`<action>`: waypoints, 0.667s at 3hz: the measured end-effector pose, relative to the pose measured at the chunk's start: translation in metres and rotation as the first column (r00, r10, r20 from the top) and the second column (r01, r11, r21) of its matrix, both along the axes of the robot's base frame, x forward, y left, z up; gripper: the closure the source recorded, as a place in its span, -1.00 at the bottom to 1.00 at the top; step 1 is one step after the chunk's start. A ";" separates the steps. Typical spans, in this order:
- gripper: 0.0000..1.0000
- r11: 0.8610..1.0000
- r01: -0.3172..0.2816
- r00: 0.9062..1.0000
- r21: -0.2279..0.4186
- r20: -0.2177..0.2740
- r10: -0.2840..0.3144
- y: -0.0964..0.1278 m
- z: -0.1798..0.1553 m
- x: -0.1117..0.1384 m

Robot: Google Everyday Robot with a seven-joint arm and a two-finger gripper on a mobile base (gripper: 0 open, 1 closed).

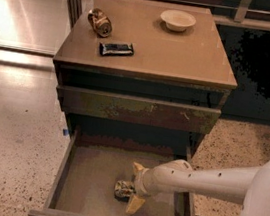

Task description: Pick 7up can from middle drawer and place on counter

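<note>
The 7up can point(123, 189) lies on its side on the floor of the open middle drawer point(89, 174), near the front and right of centre. My gripper point(132, 188) reaches in from the right, low in the drawer. It is open, with one tan finger point(138, 169) behind the can and the other in front of it. The can sits between the fingers, close to them. The counter point(178, 53) is the cabinet's top, above and behind the drawer.
On the counter are a brownish-gold can point(99, 22) lying at the back left, a dark wrapped bar point(116, 49) and a pale bowl point(177, 20). A shut drawer with a scuffed greenish front point(137, 110) overhangs the open drawer. Speckled floor lies on both sides.
</note>
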State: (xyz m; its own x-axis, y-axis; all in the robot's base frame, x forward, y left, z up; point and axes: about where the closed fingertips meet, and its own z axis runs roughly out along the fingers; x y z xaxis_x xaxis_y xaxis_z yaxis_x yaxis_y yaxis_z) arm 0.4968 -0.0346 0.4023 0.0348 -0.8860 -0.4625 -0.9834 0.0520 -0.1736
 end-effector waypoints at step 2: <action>-1.00 0.999 -0.017 0.998 0.030 -0.052 0.019 0.007 -0.017 0.016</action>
State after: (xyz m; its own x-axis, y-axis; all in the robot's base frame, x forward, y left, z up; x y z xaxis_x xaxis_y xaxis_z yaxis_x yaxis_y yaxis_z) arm 0.5131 -0.0276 0.3852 0.0259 -0.8713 -0.4900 -0.9919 0.0385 -0.1210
